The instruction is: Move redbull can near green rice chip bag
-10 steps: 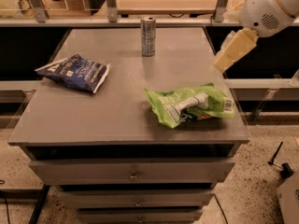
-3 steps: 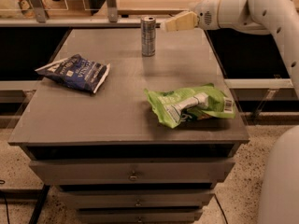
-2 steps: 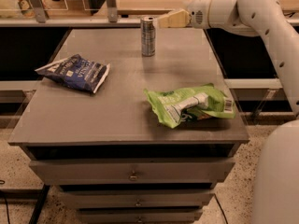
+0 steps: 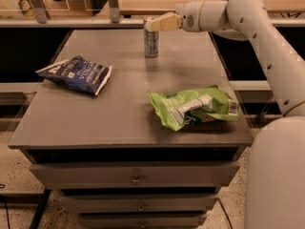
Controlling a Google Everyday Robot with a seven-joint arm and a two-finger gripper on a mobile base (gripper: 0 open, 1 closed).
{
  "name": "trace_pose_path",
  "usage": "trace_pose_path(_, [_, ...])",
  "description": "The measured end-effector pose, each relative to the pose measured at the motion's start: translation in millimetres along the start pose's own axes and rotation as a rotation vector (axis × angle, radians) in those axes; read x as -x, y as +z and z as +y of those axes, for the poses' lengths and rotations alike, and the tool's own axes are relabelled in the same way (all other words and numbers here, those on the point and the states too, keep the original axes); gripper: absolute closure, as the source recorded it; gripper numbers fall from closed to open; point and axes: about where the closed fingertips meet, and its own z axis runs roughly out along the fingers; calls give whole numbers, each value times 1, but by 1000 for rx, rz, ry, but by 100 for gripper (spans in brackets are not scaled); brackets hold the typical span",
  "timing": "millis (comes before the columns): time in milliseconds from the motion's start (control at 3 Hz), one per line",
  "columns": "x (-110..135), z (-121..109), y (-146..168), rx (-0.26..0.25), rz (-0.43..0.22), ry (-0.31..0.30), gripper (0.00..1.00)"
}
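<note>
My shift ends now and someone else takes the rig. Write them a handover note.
The gripper is at the top of the redbull can; grasp not confirmed. The can stands upright near the far edge of the table. The green rice chip bag lies toward the near edge, well apart from the can. Done: approach. Left: grasp the can, set it beside the bag, release.

The gripper (image 4: pixel 154 23) is hovering at the top centre of the frame, its tip overlapping the upper rim of the redbull can (image 4: pixel 151 46), which is standing upright near the far edge of the grey cabinet top (image 4: pixel 114 113). The white arm (image 4: pixel 259 32) is reaching in from the right (bending near the upper right corner). The green rice chip bag (image 4: pixel 193 108) is lying crumpled at centre right, well apart from the can, and a dark blue snack bag (image 4: pixel 76 74) is lying at the left.
</note>
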Motion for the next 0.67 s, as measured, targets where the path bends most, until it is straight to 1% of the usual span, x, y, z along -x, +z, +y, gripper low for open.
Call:
trace_pose_path(333, [-8, 4, 14, 12, 17, -9, 0])
trace_pose_path(667, [-16, 5, 21, 13, 38, -19, 0])
